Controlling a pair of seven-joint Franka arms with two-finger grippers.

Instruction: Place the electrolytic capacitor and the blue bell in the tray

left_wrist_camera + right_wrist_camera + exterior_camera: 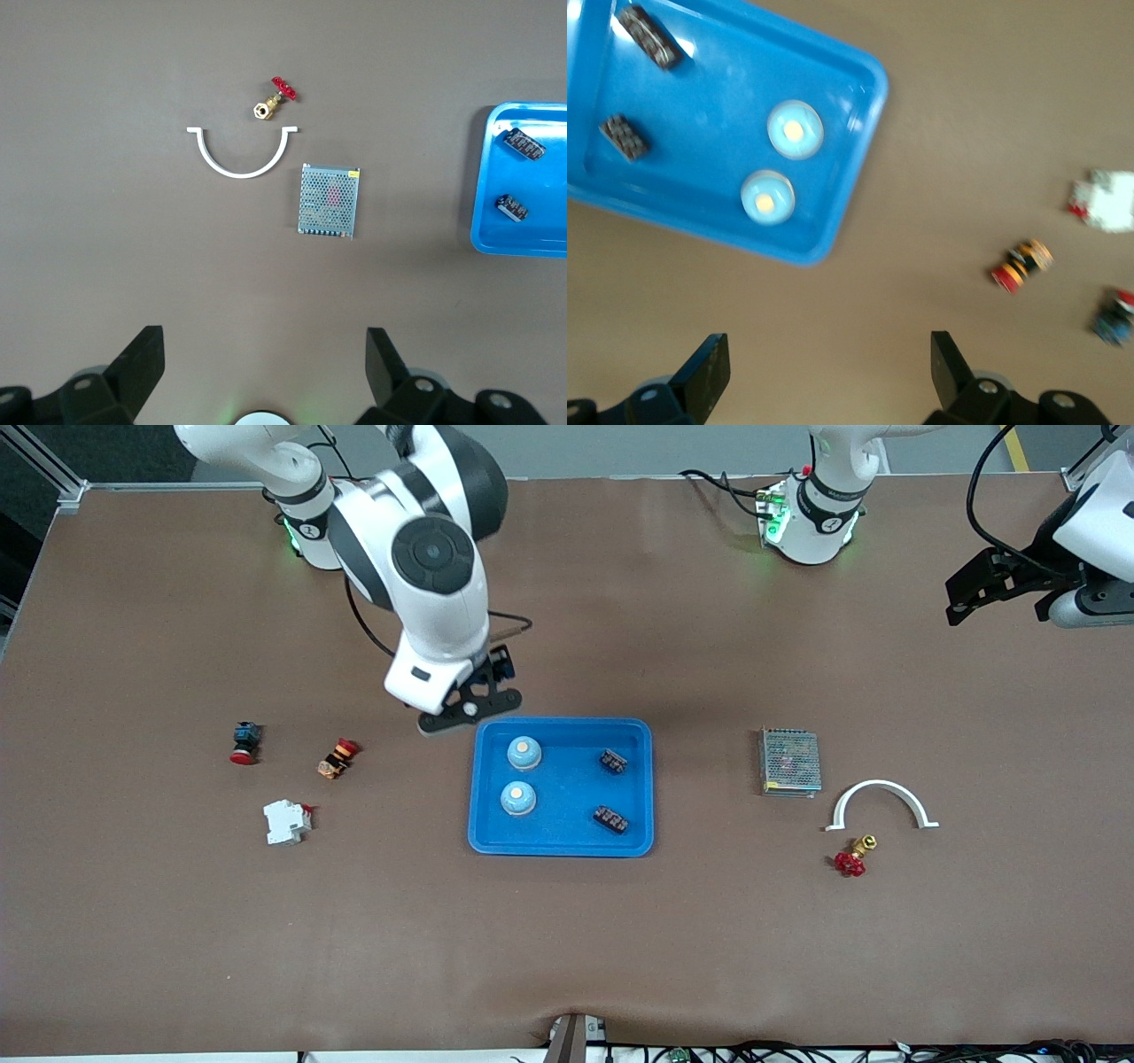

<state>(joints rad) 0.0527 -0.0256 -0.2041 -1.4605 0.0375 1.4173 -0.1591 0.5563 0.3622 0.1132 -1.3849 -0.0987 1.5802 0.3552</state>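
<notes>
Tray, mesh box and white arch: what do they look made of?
Tray: likely moulded plastic, glossy; even bright blue, rounded corners, light glints on its floor.
Mesh box: apparently metal, dull silver; perforated cover with fine holes.
Arch: probably plastic, matte white; thin uniform strip with small end flanges, though painted metal can't be ruled out.

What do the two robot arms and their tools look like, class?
Both arms are glossy white with dark grey joint discs and black cables. Their bases glow green and carry a black band. Each tool, the right tool and left tool, is black with two blocky black fingers.
</notes>
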